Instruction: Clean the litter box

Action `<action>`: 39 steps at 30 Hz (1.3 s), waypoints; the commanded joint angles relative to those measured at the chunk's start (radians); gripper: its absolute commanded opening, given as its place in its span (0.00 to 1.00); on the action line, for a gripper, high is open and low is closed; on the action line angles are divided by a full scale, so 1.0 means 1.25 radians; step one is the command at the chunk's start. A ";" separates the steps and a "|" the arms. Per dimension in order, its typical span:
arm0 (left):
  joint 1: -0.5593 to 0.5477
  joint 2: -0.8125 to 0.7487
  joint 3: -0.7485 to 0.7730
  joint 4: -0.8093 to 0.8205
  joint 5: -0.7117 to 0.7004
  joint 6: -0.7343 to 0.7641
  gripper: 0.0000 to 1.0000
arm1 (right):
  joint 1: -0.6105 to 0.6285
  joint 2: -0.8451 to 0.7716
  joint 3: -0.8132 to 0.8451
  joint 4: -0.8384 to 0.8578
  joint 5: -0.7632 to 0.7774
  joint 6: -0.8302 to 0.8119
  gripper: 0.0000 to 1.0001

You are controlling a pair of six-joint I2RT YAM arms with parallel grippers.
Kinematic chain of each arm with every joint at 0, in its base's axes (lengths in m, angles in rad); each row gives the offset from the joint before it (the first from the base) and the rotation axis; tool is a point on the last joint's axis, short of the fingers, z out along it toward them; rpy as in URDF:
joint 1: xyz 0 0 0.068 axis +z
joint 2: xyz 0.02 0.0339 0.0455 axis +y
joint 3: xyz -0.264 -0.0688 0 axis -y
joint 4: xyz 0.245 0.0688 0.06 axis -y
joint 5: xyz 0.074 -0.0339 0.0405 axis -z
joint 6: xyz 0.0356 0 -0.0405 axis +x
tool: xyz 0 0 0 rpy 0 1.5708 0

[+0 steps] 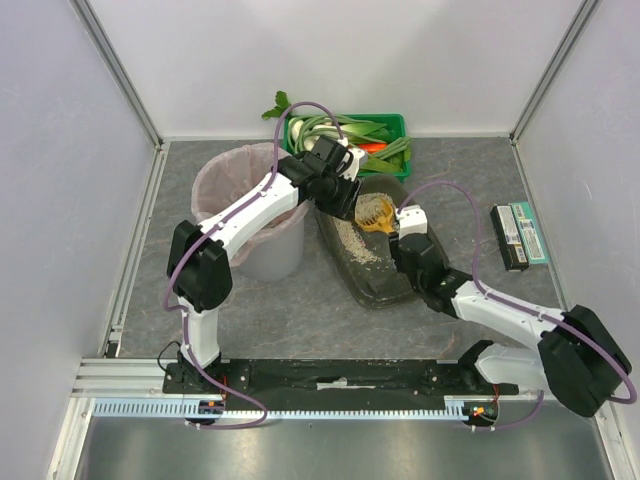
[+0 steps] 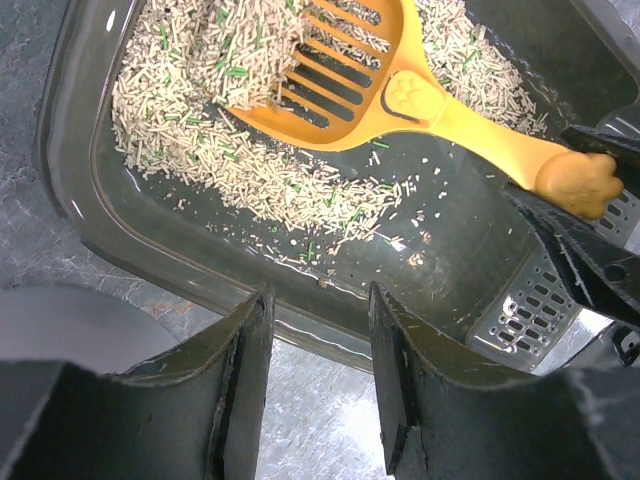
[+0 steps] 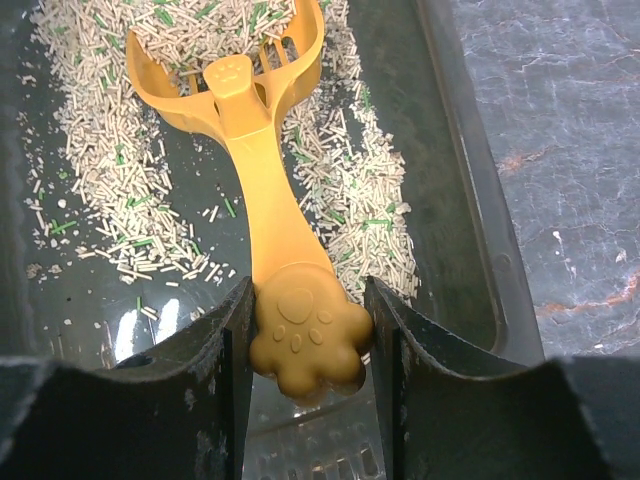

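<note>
The litter box is seen lying at a slant near the middle of the desk, just beside the round grey bin with its pink liner, its far end close to the green crate of vegetables. An orange scoop is held by the right claw: the paw-shaped end of the handle is clamped between the two fingers, which are closed against it on both sides, leaving the claw only partly open. The slotted head of the scoop is laid down in the pale litter inside the tray, with pellets and a few green flecks heaped in and around it. The left claw is placed at the far end of the box, its fingers set about halfway apart with nothing gripped between them; only the tray's rim and the grey desk are seen through the gap. Whether its tips are touching the rim cannot be told. In the left wrist view, part of the tray's floor is shown bare.
</note>
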 commanded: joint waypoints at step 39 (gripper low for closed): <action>0.002 -0.154 0.011 0.064 -0.007 -0.194 0.48 | 0.072 -0.464 -0.034 -0.288 0.056 0.059 0.00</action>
